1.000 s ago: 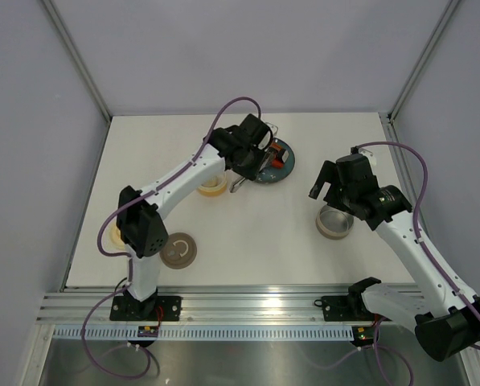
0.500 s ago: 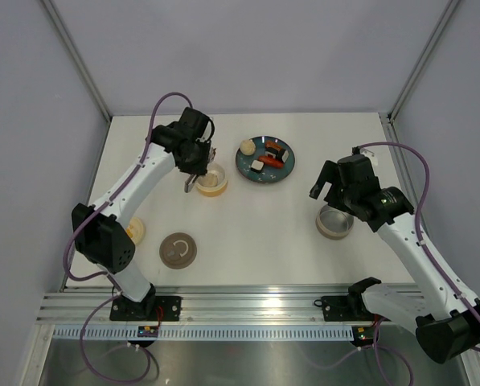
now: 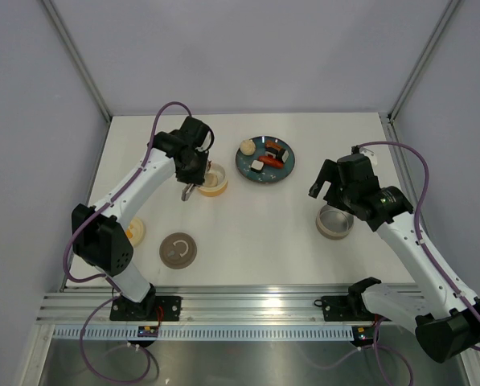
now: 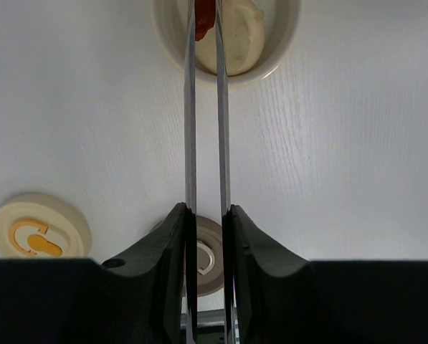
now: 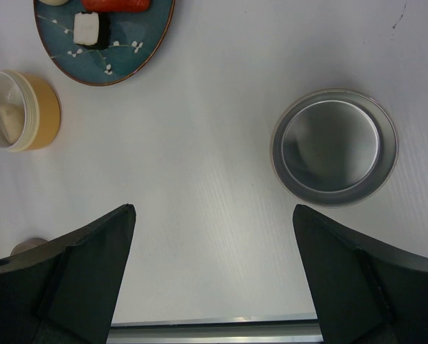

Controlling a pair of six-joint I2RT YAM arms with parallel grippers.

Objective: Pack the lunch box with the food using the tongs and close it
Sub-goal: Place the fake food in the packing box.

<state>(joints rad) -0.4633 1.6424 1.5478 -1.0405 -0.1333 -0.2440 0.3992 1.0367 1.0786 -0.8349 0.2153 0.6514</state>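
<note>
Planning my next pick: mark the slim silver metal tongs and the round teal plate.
Slim silver metal tongs (image 4: 189, 143), left wrist view, two thin arms.
Round teal plate (image 3: 270, 176), top external view, bare near rim.

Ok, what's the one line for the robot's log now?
left hand: gripping tongs | tongs: red sausage over cup | right hand: open, empty

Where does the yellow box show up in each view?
Top external: yellow box left of centre, just left of the plate.
Left wrist: box at top centre, tongs tips over it.
Right wrist: box at the left edge, below-left of the plate.
Shared landmark: the plate links top and right wrist; the bun in the box links both wrist views.
</note>
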